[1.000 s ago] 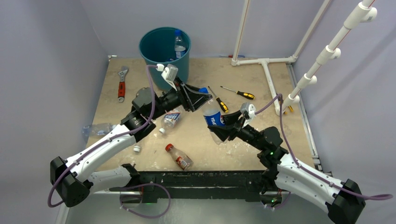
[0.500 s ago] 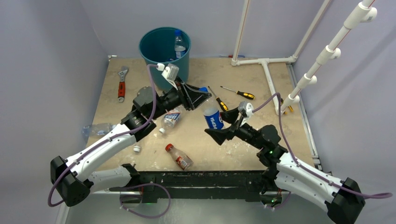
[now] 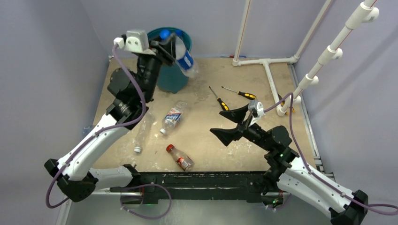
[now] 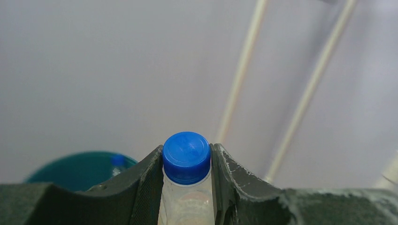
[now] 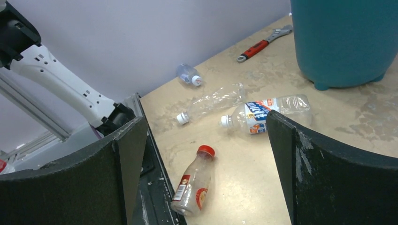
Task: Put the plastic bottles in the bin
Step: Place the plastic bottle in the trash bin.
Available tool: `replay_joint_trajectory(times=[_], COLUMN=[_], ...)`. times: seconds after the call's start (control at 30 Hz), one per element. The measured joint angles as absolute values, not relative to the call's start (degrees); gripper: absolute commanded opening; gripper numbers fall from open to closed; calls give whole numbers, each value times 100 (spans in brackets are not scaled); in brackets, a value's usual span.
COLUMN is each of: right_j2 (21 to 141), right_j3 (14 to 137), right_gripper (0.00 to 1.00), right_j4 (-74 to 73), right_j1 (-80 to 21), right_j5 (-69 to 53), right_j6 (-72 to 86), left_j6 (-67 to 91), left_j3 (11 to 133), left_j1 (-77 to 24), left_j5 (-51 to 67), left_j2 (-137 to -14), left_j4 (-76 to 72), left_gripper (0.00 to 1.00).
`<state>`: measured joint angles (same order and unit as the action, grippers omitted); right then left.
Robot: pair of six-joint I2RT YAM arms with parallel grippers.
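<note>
Bottles – 1 blue-capped bottle (image 3: 186, 59) is pinched in the left gripper (image 4: 187, 152) above the bin (image 3: 172, 80) at upper left, 4 other bottles (image 5: 263, 111) lie on the table (image 3: 263, 96), right gripper (image 3: 233, 123) wide and empty.

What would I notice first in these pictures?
The left end effector, high at the back of the table, grips a blue-capped bottle by its neck, up by the teal bin. The right end effector gapes wide open and empty over the table, right of a red-capped bottle lying loose.
</note>
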<state>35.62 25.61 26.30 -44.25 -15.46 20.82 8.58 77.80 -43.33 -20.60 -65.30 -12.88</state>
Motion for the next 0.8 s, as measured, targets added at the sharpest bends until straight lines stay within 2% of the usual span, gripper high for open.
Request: replay_joint_trajectory(times=[0.1, 0.2, 0.37, 0.8], right_j2=[3465, 3393, 3175, 3004], right_j3=[2558, 2499, 1999, 1345], right_gripper=[99, 98, 97, 97], right_j4=[2512, 2488, 2543, 2587], right_j1=[-4425, -4425, -4425, -4425], right_j5=[-1511, -1435, -1297, -1249], right_j6=[2115, 2226, 2628, 3044], left_j6=[211, 145, 150, 193], left_j3=[8479, 9148, 9258, 9194], left_j1=[-4060, -3218, -2274, -1712], left_j5=[-2606, -2611, -2657, -2377], left_j2=[-7046, -7747, -8565, -10057], left_j4=[-1704, -1774, -2171, -3979], left_gripper=[0, 0, 0, 0])
